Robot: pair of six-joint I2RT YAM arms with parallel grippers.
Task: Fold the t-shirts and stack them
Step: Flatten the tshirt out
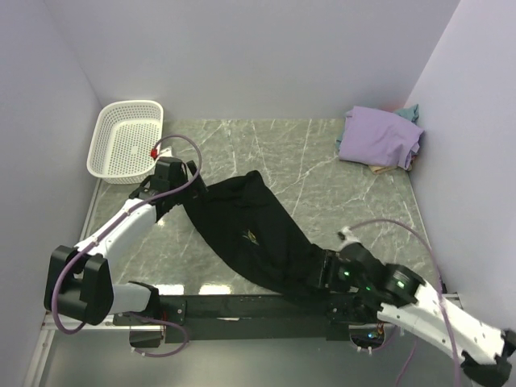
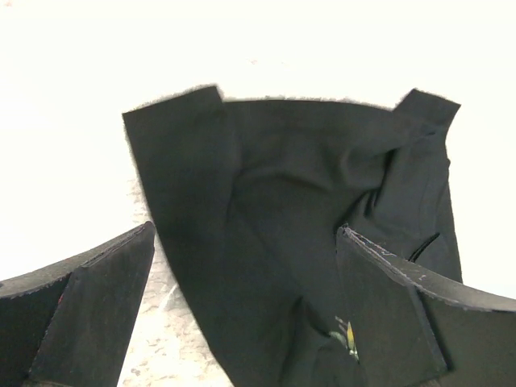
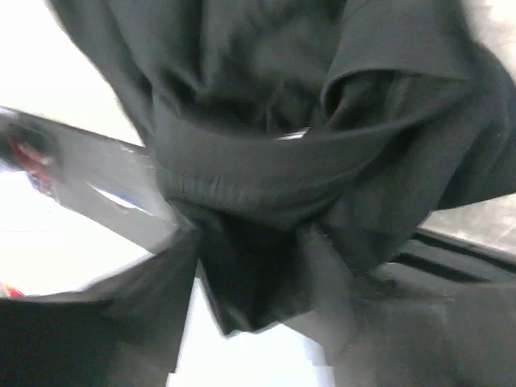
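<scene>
The black t-shirt (image 1: pixel 250 230) lies stretched in a diagonal band across the marble table, a bit of print showing at its middle. My left gripper (image 1: pixel 185 188) is at its far left end. In the left wrist view the gripper (image 2: pixel 246 235) is open, fingers wide apart, with the black shirt (image 2: pixel 266 201) spread on the table between and beyond them. My right gripper (image 1: pixel 320 274) is at the near right end. In the blurred right wrist view it (image 3: pixel 250 242) is opening around a bunched fold of the black shirt (image 3: pixel 266 161). The lavender t-shirt (image 1: pixel 377 137) lies folded at the back right, over a teal one (image 1: pixel 411 111).
A white perforated basket (image 1: pixel 125 139) stands at the back left corner, just behind my left arm. Walls enclose the table on the left, back and right. The black rail (image 1: pixel 242 306) of the arm bases runs along the near edge.
</scene>
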